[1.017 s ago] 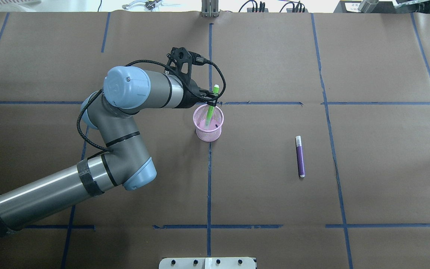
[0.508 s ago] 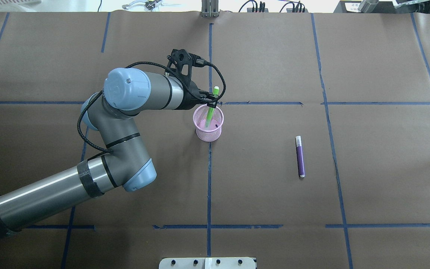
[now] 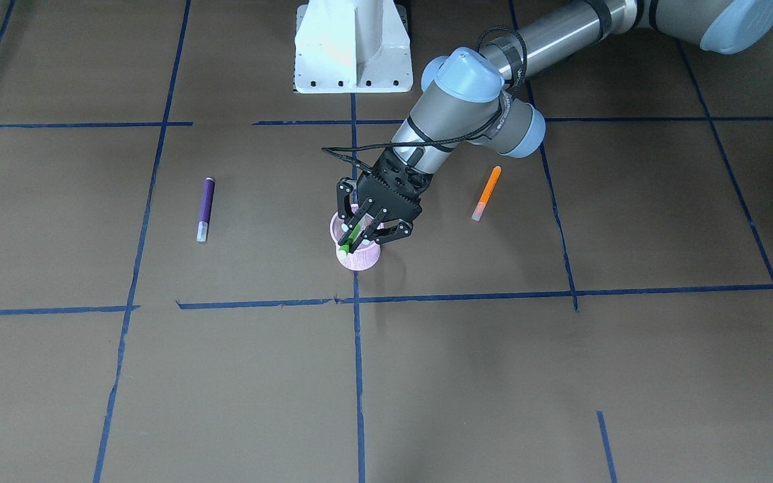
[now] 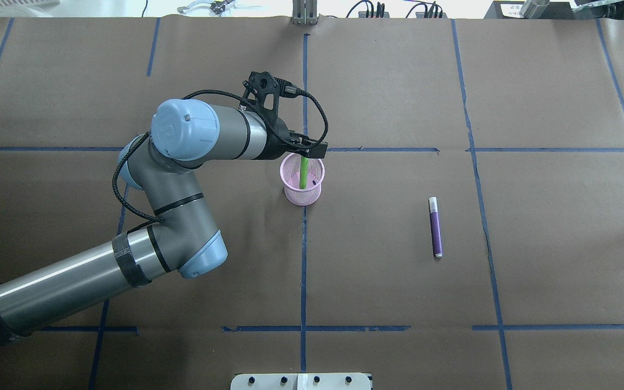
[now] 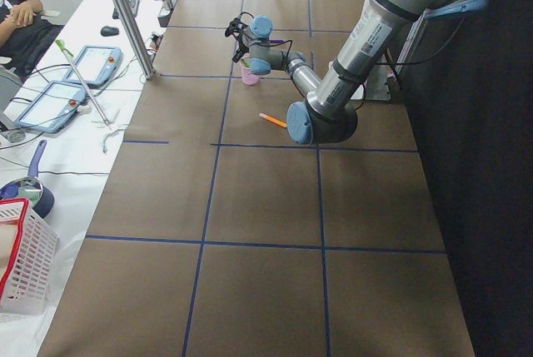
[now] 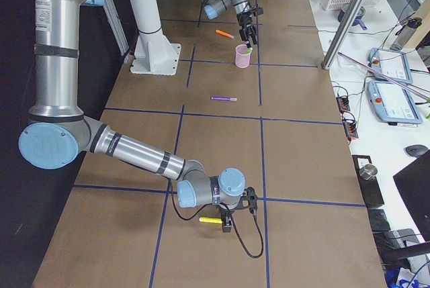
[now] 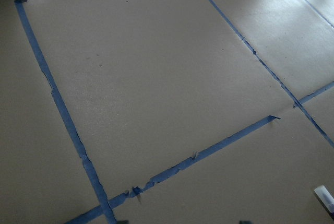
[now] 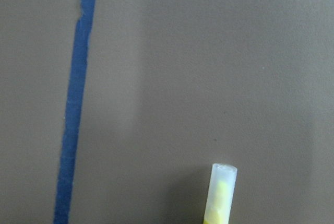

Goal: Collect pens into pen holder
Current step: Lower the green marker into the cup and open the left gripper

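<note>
The pink mesh pen holder (image 4: 301, 199) stands near the table's middle; it also shows in the front view (image 3: 359, 260). A green pen (image 4: 303, 173) stands tilted inside it. My left gripper (image 3: 357, 240) hangs just above the rim, its fingers spread on either side of the green pen (image 3: 351, 238). A purple pen (image 4: 435, 227) lies flat to the holder's right. An orange pen (image 3: 487, 192) lies beside my left forearm, hidden in the overhead view. My right gripper (image 6: 225, 221) is low over a yellow pen (image 6: 209, 221), whose cap shows in the right wrist view (image 8: 222, 192); I cannot tell whether it is open or shut.
The white robot base (image 3: 353, 47) stands at the table's robot side. Blue tape lines (image 4: 304, 260) cross the brown paper. A metal post (image 6: 349, 13) and tablets (image 6: 393, 100) stand along the operators' edge.
The green pen has dropped deeper into the holder; its cap no longer sticks up above the left gripper, whose fingers have let go of it. The purple pen has not moved.
</note>
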Tool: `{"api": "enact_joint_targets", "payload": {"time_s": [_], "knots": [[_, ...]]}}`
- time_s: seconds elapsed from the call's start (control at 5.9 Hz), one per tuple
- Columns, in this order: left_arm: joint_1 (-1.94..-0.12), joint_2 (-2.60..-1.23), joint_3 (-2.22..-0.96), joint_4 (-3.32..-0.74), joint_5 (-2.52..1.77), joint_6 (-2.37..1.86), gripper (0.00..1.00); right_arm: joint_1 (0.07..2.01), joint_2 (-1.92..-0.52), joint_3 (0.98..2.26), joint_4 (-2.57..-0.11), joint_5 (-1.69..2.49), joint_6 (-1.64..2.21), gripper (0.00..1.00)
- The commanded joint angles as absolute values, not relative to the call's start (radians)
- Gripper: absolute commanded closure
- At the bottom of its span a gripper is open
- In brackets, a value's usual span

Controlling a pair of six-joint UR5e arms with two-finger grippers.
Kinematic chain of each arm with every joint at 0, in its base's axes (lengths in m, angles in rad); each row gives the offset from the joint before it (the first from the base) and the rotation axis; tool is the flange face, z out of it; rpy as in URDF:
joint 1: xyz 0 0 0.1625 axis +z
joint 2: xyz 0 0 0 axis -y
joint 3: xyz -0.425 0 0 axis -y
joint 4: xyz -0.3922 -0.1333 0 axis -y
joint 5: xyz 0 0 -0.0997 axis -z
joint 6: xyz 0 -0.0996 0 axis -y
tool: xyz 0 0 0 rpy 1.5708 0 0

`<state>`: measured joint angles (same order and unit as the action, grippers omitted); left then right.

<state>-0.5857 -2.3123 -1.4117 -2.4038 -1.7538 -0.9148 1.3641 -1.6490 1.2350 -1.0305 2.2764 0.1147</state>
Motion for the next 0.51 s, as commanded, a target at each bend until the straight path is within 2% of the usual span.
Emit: {"api": "enact_joint_targets", "payload": {"time_s": [0.0,0.34], "knots": [[-0.606,-2.313,-1.417,-2.387,-1.764,-0.949,0.00,1.365,-1.649,1.233,-1.031,2.276,0.115,0.00],[-0.702,-2.319,-1.446,-2.173,-1.944,-0.950,0.00,1.364,-1.651,1.230,-1.034,2.275,0.115,0.00]]}}
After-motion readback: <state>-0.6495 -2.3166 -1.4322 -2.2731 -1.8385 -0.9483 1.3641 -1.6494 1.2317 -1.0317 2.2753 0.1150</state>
